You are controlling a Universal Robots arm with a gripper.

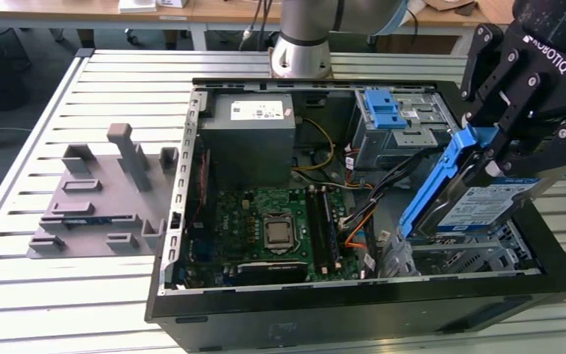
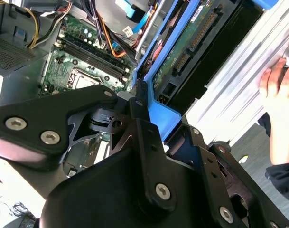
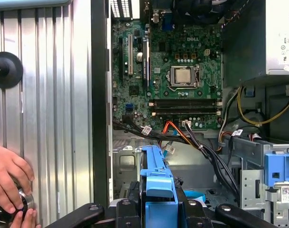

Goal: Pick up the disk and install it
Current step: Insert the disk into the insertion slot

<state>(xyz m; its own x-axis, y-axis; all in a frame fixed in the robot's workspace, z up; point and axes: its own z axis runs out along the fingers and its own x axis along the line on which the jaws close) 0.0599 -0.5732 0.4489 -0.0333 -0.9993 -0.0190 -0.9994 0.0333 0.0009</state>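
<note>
In the exterior view my gripper (image 1: pixel 504 158) is shut on the disk (image 1: pixel 480 205), a silver drive with a blue-and-white label in a blue plastic frame. The disk hangs tilted, on edge, over the metal drive bay (image 1: pixel 460 254) at the near corner of the open computer case (image 1: pixel 362 313), on the exterior view's right. Its lower end is close to the bay. Whether they touch I cannot tell. In the second wrist view the black fingers (image 2: pixel 137 102) clamp the blue frame (image 2: pixel 158 114), and the disk's green circuit board (image 2: pixel 191 42) faces the camera. In the first wrist view the blue frame (image 3: pixel 156 185) sits between the fingers.
Inside the case lie the motherboard (image 1: pixel 273 221), a grey power supply (image 1: pixel 248 136), a drive cage with a blue latch (image 1: pixel 391 110) and loose cables (image 1: pixel 357 221). A grey fixture (image 1: pixel 96 199) stands on the slatted table. A person's hand (image 3: pixel 9 178) rests beside the case.
</note>
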